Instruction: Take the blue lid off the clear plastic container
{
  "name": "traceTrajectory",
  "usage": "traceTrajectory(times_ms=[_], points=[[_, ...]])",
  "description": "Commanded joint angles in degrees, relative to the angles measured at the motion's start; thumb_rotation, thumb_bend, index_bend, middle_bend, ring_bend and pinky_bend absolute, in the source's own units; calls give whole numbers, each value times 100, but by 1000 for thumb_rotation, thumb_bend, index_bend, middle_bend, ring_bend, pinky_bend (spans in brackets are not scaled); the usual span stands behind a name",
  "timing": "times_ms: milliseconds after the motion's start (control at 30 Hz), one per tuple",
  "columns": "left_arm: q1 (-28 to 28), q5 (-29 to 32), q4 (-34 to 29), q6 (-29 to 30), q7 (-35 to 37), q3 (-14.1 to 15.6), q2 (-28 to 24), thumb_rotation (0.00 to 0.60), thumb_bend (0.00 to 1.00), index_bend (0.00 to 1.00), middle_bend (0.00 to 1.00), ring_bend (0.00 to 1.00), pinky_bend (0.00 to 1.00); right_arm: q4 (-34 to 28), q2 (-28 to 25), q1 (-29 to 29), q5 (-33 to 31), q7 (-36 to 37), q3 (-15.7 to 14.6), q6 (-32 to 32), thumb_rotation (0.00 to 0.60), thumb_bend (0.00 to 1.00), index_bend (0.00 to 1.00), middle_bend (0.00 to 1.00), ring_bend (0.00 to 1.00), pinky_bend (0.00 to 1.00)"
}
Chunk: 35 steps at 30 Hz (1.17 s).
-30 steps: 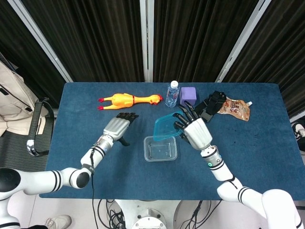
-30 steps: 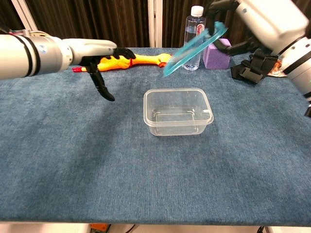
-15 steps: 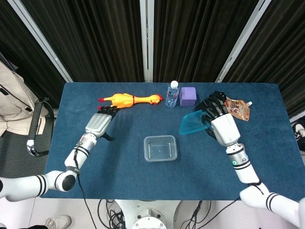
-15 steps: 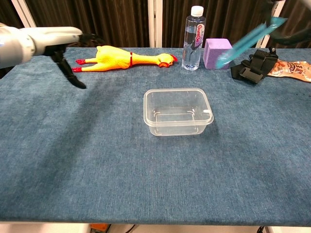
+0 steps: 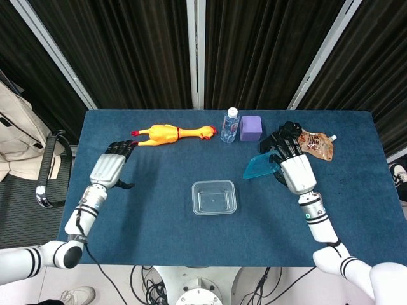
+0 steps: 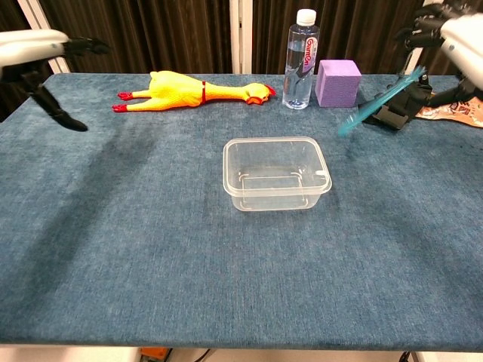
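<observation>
Your right hand [image 5: 296, 170] grips the tilted translucent blue plastic lid [image 5: 260, 167] above the blue cloth table [image 5: 165, 210], well right of the uncovered clear rectangular plastic container [image 5: 214, 197]. Your left hand [image 5: 109, 168] hovers with fingers spread, holding nothing, near the table's left edge.

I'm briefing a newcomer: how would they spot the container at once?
On the blue cloth table, look near the middle, in front of the water bottle. The clear rectangular plastic container sits open and empty, the only see-through box there.
</observation>
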State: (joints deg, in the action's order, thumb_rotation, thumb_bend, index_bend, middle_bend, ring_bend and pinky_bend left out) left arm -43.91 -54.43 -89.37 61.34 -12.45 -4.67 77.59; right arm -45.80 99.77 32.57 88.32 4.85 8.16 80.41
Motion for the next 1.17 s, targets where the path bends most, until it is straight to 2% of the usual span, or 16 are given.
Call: traceTrajectory(times_ms=[33,133,267,400,467,567,633,767,1033,1167], points=[[198,-71,39,102,148,-3,-82,600,20,3,0,0,0,-527,-210,-149,-148,-322,-107,-226,600,99,0,0,0,0],[393,-164,46,139,301,44,-165,600,20,3,0,0,0,-1291,-726,-375,-286,-628,-205,-363,600,31,0,0,0,0],[691,-373,9,306,472,124,-343,600,19,3,0,0,0,-2645,-1757,-697,-451,-978,-415,-563,600,19,0,0,0,0],[1014,-654,57,638,683,163,-494,600,19,6,0,0,0,-3728,-2645,-1000,-663,-1193,-513,-551,600,23,0,5,0,0],[1205,-812,142,869,815,173,-552,600,19,10,2,0,0,-4103,-2956,-1173,-773,-1202,-492,-403,600,51,16,51,0,0],[1474,-1097,318,1234,919,223,-618,600,19,28,12,0,0,-4516,-3305,-1381,-870,-876,-465,-265,600,181,128,174,11,21],[1616,-1372,422,1380,1063,313,-703,600,19,43,18,0,0,-4658,-3470,-1495,-859,-633,-473,-189,600,238,191,225,44,43],[1983,-1688,441,1832,1118,415,-836,600,20,64,33,0,0,-4712,-3617,-1780,-730,-259,-537,109,600,252,204,233,71,51],[2763,-1853,-284,2690,679,543,-1117,600,20,67,37,0,0,-4807,-3810,-2304,-376,225,-768,597,600,252,61,127,0,0],[3068,-2016,-496,2930,604,650,-1139,600,19,67,37,0,0,-4779,-3775,-2492,-247,235,-856,749,600,252,52,118,0,0]])
